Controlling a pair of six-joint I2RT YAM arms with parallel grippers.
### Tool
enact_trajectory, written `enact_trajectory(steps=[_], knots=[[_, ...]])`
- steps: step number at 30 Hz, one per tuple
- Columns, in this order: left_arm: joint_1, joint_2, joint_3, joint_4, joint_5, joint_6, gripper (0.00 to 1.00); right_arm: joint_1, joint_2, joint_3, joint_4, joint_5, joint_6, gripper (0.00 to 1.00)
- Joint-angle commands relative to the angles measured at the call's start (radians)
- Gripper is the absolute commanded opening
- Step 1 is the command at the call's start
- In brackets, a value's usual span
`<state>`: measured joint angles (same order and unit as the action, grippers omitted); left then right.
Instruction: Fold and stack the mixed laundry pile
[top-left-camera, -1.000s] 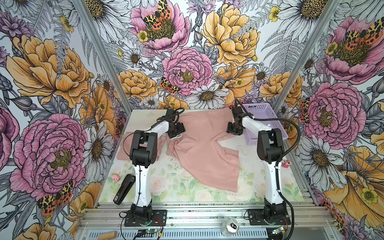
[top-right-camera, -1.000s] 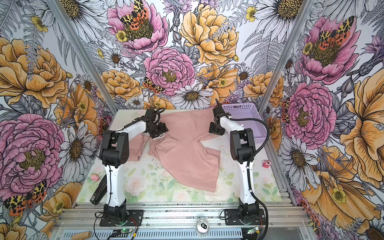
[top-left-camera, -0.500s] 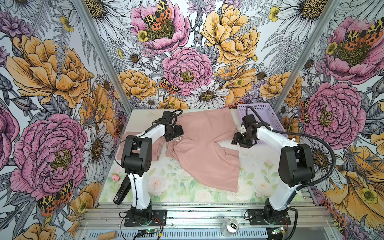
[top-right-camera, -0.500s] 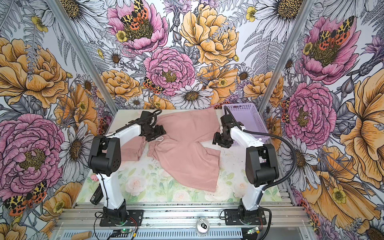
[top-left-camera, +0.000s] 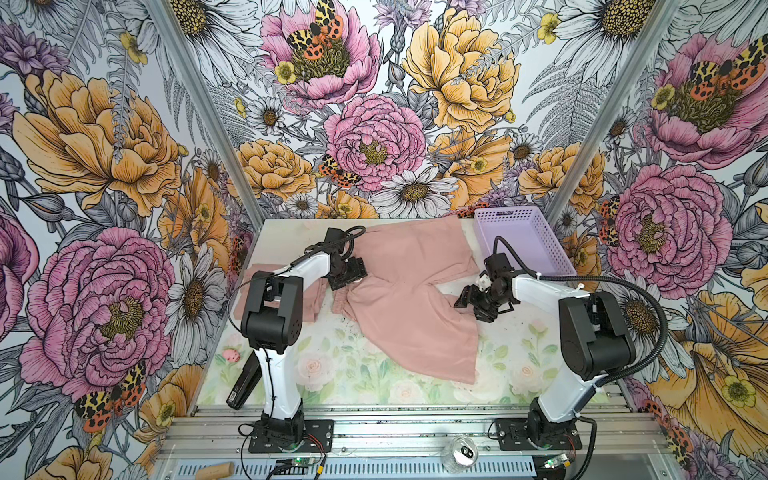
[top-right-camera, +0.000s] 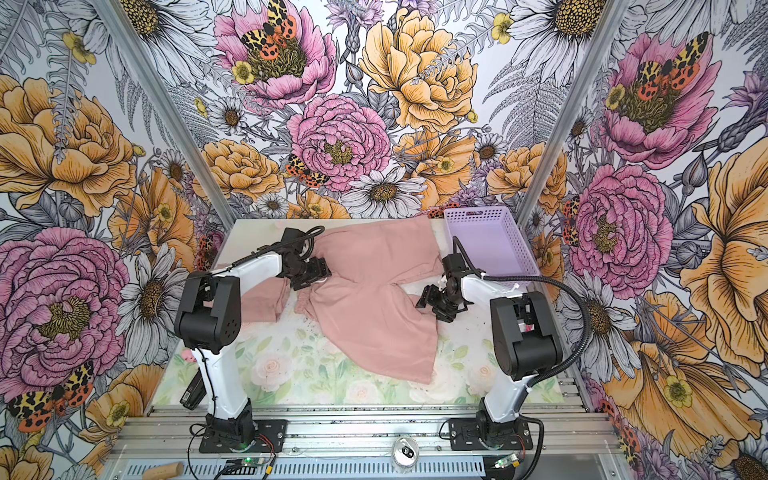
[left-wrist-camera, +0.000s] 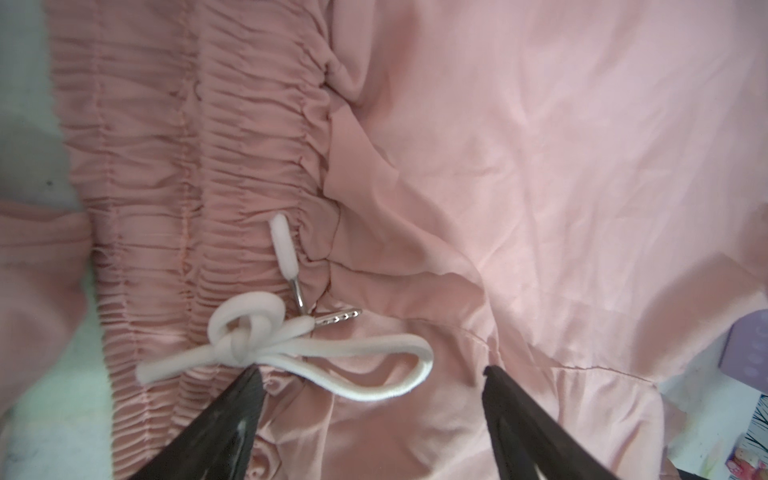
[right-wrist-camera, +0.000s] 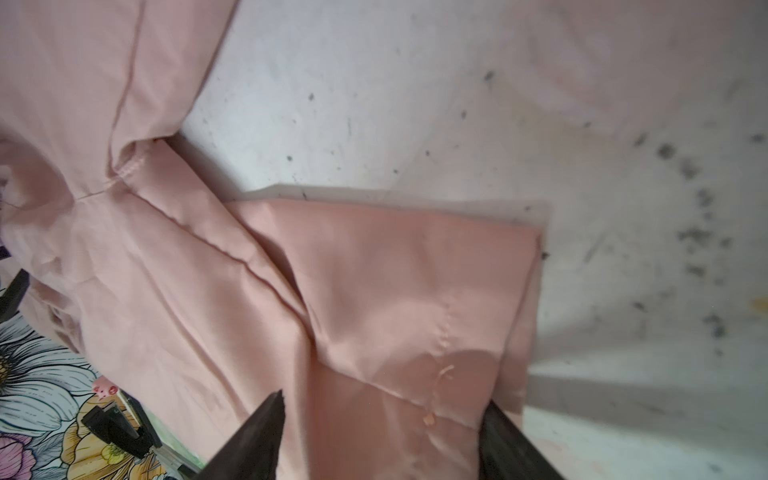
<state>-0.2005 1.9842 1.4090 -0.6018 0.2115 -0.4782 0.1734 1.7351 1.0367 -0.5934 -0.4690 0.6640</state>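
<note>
Robot test booth, lab-type setup, not a home. Three walls carry a printed mural of big pink and orange flowers w/ moths, joined at the corners by bare aluminium posts. Worktop is a faint rose-print sheet, speckled w/ dirt in the wrist views. Two white-and-black arms are bolted on black plates to an aluminium rail frame along the front edge, w/ loose cables and a small lit circuit board below. Props: pink clothes, lavender basket, black stapler, drink can.
</note>
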Motion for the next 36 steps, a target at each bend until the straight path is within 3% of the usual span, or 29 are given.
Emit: enact_trajectory(steps=[1,7,9,13,21,28,36], knots=[[0.000,-0.002,-0.002,-0.006,-0.004,0.021,0.85,0.002,-0.010,-0.010,0.064,-0.033,0.050,0.69],[0.004,-0.005,-0.019,-0.006,-0.004,0.025,0.85,-0.018,0.018,0.041,0.085,0.076,0.048,0.48],[0.005,-0.007,-0.024,-0.006,-0.004,0.024,0.84,-0.029,0.045,0.076,0.098,0.088,0.045,0.37],[0.011,-0.018,-0.035,-0.007,-0.002,0.024,0.84,-0.038,0.099,0.157,0.103,0.089,0.034,0.00],[0.033,-0.024,-0.063,-0.014,-0.005,0.029,0.84,-0.058,0.105,0.210,0.036,0.173,-0.007,0.00],[0.035,-0.014,-0.069,-0.036,-0.018,0.032,0.83,-0.086,0.009,0.129,-0.050,0.223,-0.064,0.00],[0.032,0.000,-0.075,-0.049,-0.022,0.033,0.82,-0.125,0.029,0.122,-0.087,0.264,-0.131,0.00]])
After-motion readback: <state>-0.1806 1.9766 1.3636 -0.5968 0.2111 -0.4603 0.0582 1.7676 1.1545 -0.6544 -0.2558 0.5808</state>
